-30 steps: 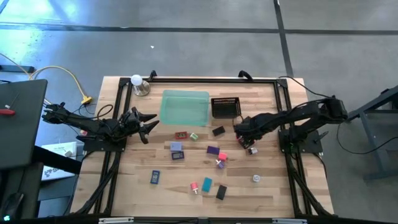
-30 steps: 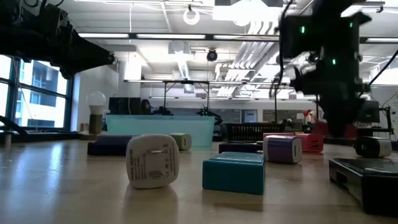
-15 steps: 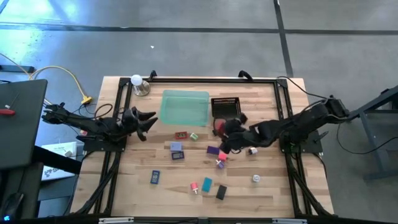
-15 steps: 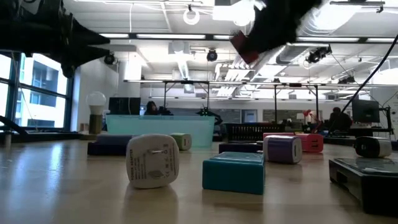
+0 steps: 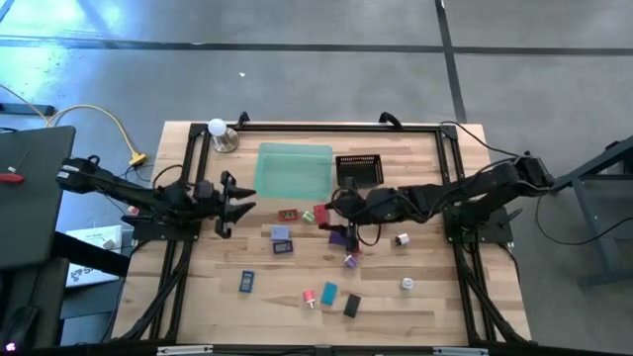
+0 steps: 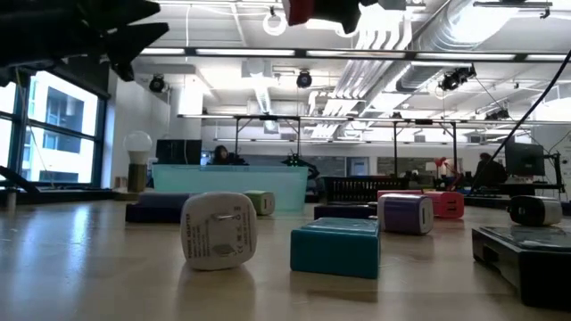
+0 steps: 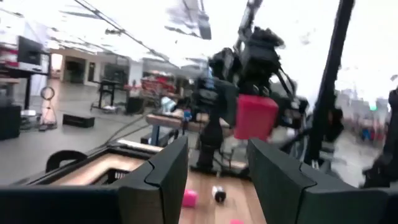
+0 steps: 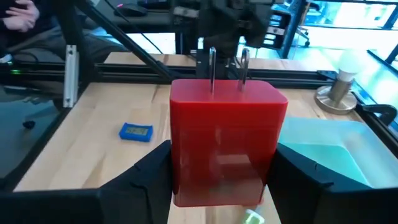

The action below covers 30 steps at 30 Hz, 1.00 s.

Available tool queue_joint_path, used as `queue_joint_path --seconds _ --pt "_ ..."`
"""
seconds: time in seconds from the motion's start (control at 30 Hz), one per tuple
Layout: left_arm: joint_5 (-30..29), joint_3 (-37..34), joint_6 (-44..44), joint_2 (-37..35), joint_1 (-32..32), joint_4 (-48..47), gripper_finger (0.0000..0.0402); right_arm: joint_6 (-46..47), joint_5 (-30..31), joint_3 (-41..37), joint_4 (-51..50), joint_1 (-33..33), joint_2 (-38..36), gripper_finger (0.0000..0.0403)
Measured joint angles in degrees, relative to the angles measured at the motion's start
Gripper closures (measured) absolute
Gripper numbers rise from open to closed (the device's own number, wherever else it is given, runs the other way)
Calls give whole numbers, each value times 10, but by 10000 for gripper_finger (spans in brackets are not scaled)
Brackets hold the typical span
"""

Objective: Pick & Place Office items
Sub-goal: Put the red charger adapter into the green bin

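My right gripper (image 5: 326,214) sits mid-frame in the high view, its fingers (image 8: 146,177) clamped on a red plug block (image 8: 225,140) with two metal prongs, held up off the worktop (image 5: 435,297). It hangs just below the lower right corner of the green tray (image 5: 294,169) and lower left of the mesh basket (image 5: 359,170).

My left gripper (image 5: 240,198) is moving at centre left, just off the tray's left edge, fingers (image 7: 158,180) spread with nothing between them.

The other office items (image 5: 329,293) lie scattered over the middle and lower worktop: a purple one (image 5: 339,238) right under my right arm, a white one (image 5: 403,239) beside it, teal and black near the lower edge. The lower left and lower right of the worktop stand open. A bulb (image 5: 217,128) stands at the upper left corner, by the frame rail.
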Motion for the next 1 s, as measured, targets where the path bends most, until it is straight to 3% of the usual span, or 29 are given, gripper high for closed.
queue_joint_path --seconds 0.23,0.4,0.5,0.8,1.0 --pt "72 59 52 145 20 42 241 -5 -19 0 7 -11 0 204" --pt "80 118 130 219 21 45 233 -11 -36 0 8 -11 0 204" --pt "78 151 135 257 21 44 207 -12 -47 0 8 -11 0 204" --pt "86 226 192 370 7 68 78 -16 -50 0 8 -11 0 204" --pt "85 232 192 412 0 149 51 -16 -48 0 8 -11 0 204"
